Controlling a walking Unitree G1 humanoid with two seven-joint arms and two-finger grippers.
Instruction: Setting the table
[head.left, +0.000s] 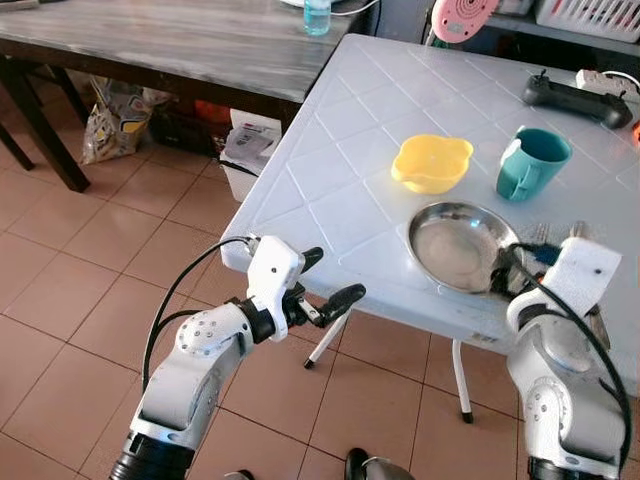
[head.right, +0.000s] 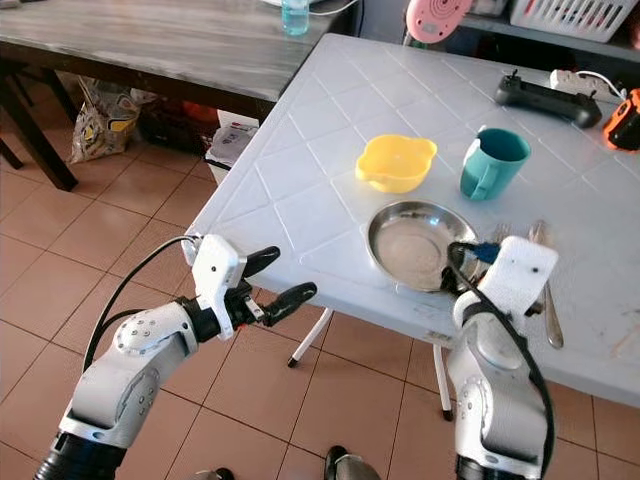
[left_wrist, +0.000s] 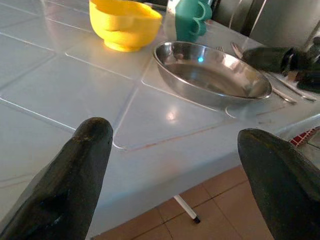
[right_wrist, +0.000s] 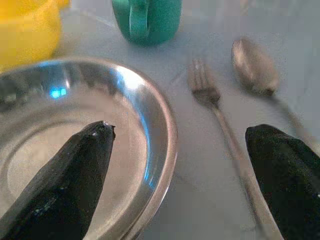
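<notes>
While wide open, right end effector (right_wrist: 175, 165) straddles plate (right_wrist: 150, 115) rim.

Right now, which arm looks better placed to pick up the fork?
Probably the right: its open pincer hovers over the fork beside the steel plate. The left pincer hangs off the table edge.
</notes>
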